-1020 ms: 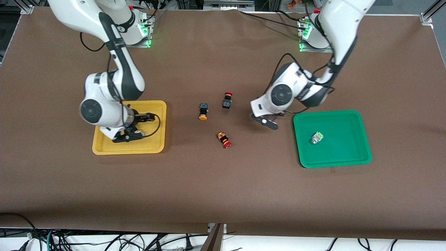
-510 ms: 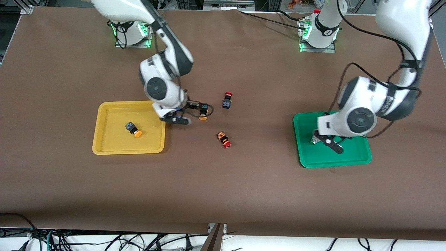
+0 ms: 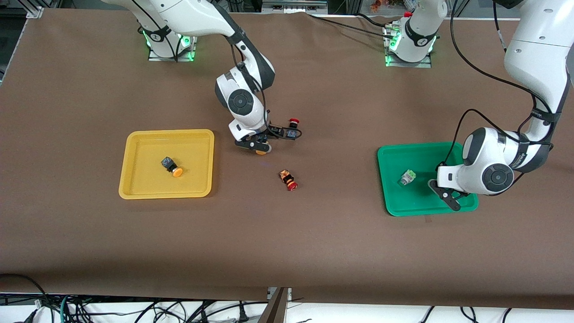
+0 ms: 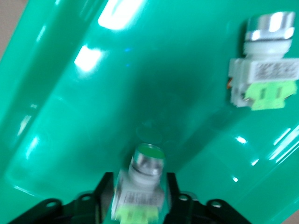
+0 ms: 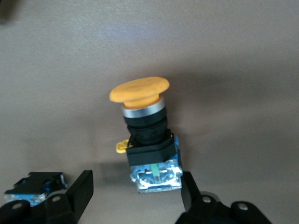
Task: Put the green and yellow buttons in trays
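One yellow-capped button lying between spread right gripper fingers. Rigid, light, likely rollable; best pinched across its square dark body. Left gripper releasing a green button over green tray.

Green button between the left gripper jaws blurred, lower body cut off by frame edge

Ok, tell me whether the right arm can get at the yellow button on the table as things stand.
Probably yes. The right gripper is already down over the yellow button, fingers open on either side of its dark body, nothing between them. The red button stands close by, but apart.
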Robot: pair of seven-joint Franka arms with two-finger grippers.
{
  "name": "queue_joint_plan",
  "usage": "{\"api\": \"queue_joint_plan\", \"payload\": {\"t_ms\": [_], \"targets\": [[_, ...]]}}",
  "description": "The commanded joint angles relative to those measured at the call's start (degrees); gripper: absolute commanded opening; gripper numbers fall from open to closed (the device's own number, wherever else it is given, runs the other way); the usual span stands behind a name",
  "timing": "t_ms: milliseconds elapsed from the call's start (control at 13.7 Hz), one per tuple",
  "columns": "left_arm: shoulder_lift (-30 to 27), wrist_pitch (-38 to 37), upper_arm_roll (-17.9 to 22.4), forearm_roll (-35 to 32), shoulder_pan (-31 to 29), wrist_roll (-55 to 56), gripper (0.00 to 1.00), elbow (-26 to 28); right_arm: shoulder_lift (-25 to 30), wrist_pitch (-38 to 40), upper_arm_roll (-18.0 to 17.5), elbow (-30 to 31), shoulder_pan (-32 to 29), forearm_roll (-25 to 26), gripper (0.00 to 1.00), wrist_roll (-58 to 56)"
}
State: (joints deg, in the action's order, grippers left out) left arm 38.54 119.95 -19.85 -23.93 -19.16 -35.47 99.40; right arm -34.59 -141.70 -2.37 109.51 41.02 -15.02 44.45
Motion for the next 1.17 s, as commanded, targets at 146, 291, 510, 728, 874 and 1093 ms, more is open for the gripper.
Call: {"api": "queue_joint_plan", "payload": {"t_ms": [146, 291, 510, 728, 874, 1093], "targets": [[-11.9, -10.1, -5.7, 2.3, 0.3, 0.5, 1.0, -2.8, 1.8, -0.5, 1.0, 1.0, 0.5, 0.1, 0.77, -0.1], [-14.0, -20.0, -7.1, 8.3, 0.5, 4.7, 1.0, -10.0, 1.9, -0.5, 2.4, 0.8, 0.5, 1.5, 0.77, -0.1], [-14.1, -35.0, -8.4, 10.7, 1.4, 13.2, 1.0, -22.8, 1.5, -0.9, 2.4, 0.7, 0.6, 2.4, 0.69, -0.1], [-17.8, -38.6, -6.3, 10.9, 4.2, 15.8, 1.0, -25.5, 1.7, -0.7, 2.5, 0.7, 0.3, 2.7, 0.3, -1.0], [-24.2, -35.3, 7.9, 15.1, 14.4, 20.8, 1.0, -21.8, 2.9, 0.0, 3.9, 0.5, 0.1, 2.7, 0.06, -3.2], [-36.5, -25.7, 14.3, 25.5, 15.7, 36.4, 1.0, -4.7, 6.9, 9.3, 8.9, 0.0, 0.0, 2.7, 0.03, -11.4]]}}
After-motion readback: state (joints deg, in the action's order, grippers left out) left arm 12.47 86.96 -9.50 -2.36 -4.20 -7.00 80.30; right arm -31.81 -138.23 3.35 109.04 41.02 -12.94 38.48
